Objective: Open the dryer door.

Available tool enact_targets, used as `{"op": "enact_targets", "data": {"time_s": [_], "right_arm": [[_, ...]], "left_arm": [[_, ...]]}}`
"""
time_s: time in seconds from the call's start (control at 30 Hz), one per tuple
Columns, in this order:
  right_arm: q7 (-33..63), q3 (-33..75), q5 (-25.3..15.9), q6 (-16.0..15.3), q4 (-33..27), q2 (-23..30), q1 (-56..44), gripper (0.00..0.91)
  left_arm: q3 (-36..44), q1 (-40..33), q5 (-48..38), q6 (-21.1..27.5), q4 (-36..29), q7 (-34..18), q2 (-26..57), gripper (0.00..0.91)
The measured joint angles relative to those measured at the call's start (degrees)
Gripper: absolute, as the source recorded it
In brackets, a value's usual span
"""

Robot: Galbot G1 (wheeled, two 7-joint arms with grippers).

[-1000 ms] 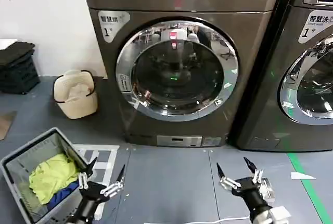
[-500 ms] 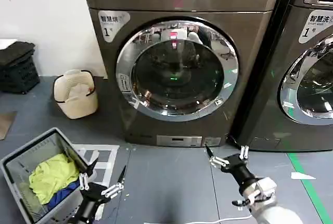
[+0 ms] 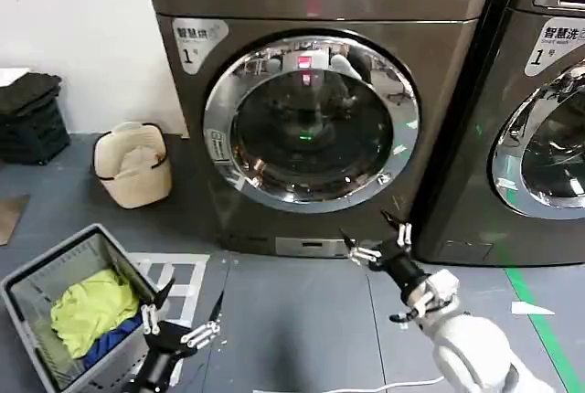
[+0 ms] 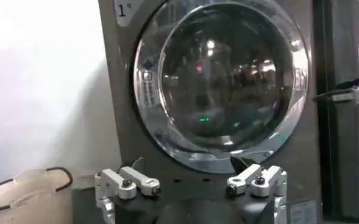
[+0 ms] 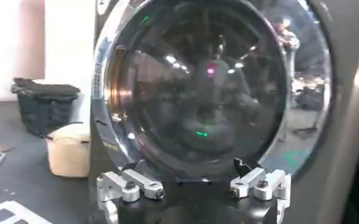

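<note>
Reaching for the dryer door

Right hand (image 3: 377, 239), fingers spread, sits just below the dryer door (image 3: 311, 121); it should hook the rim squarely. Left hand (image 3: 181, 318) waits open.

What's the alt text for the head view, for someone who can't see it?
The right end effector, fingers spread, reaches toward the lower right rim of the closed dryer door. The left end effector hangs low and open beside a grey basket of yellow and blue laundry. A second machine stands to the right.
</note>
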Motion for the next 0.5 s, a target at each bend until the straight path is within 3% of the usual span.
{"op": "enact_targets", "data": {"time_s": [0.5], "right_arm": [[2.5, -8.2, -0.4, -0.7, -5.1, 3.3, 9.7, 0.907]], "left_arm": [[-0.4, 0.2, 0.0, 0.0, -0.2, 0.0, 0.0, 0.907]]}}
